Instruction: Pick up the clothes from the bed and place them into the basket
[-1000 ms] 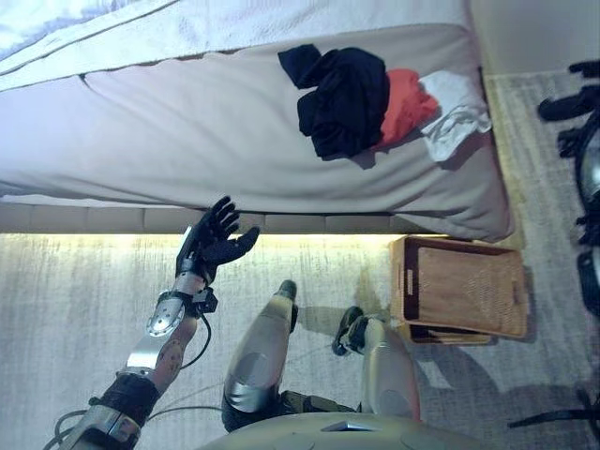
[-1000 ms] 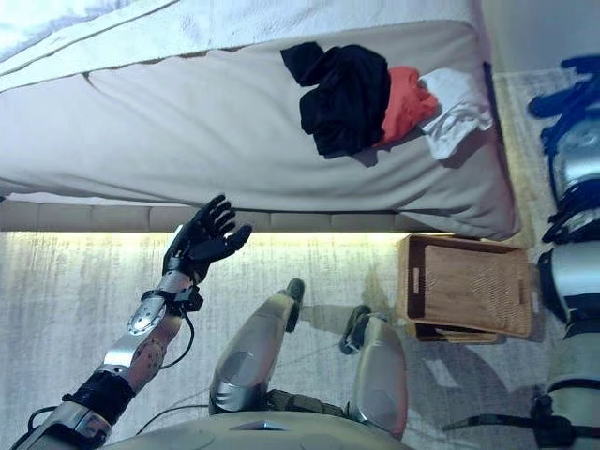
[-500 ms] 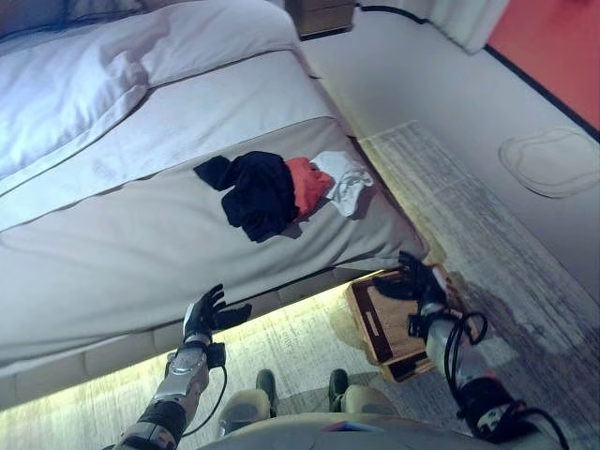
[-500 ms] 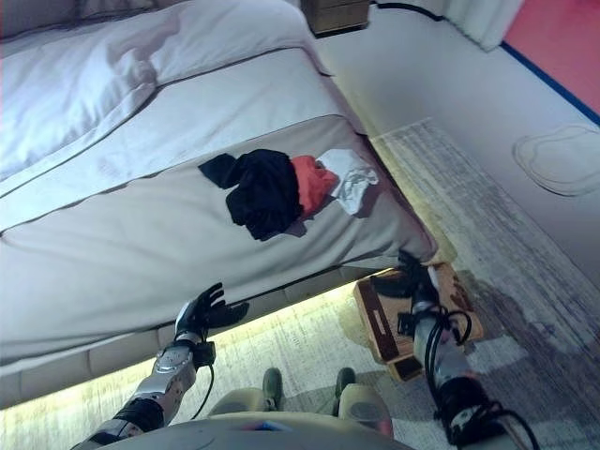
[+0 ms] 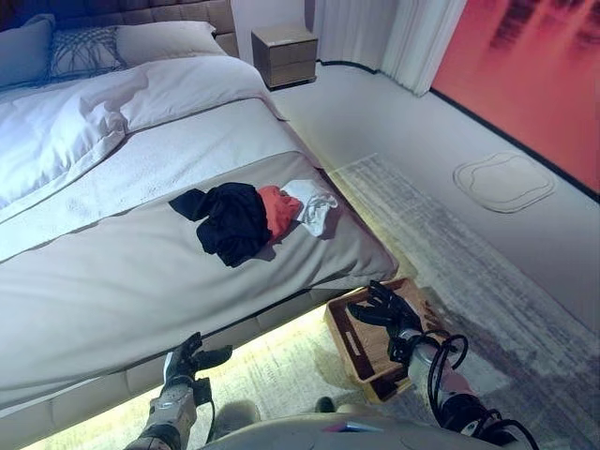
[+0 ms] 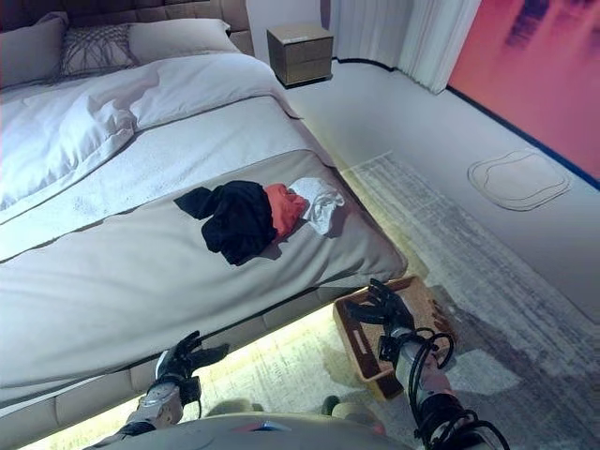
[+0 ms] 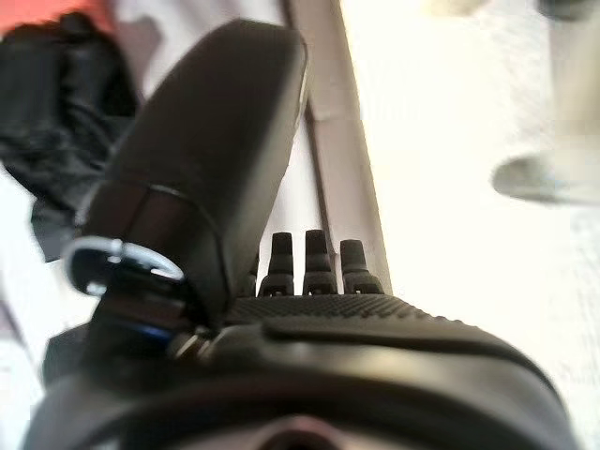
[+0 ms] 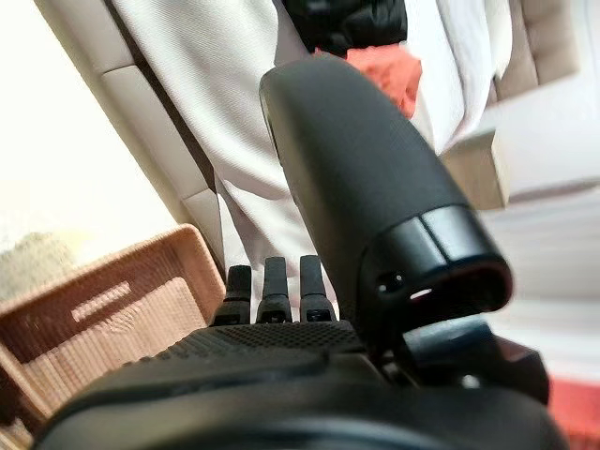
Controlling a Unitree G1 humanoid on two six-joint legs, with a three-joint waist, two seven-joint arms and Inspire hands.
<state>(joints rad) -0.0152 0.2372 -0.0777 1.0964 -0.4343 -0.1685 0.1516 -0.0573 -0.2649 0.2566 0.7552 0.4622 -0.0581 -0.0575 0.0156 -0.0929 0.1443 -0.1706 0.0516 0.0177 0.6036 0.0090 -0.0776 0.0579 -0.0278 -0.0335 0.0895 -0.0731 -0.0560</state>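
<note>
Lying bunched together near the foot corner of the bed (image 5: 112, 281), the clothes make one small heap: a black garment (image 5: 225, 217), a red one (image 5: 277, 206) tucked against it, and a white one (image 5: 311, 202) at the outer end, closest to the bed's edge. None of it is in the basket (image 5: 361, 342), which stands on the rug (image 5: 450, 253) right below that corner, touching or nearly touching the bed base, so that a garment lifted from the heap would need only a short swing outward and down. The left hand (image 5: 190, 361) is low beside the lit bed base with its fingers spread and nothing in them, well short of the heap. The right hand (image 5: 386, 307) hovers over the basket's rim, likewise spread wide and empty; its wrist view looks along straight fingers past the woven basket wall toward the red and black cloth on the bed. Both arms look held out in a neutral ready pose rather than mid-reach. By my reading the task has not begun, and the right hand is the better placed for a first grasp, since the heap sits between the two hands and the basket is directly beneath the right one.
</note>
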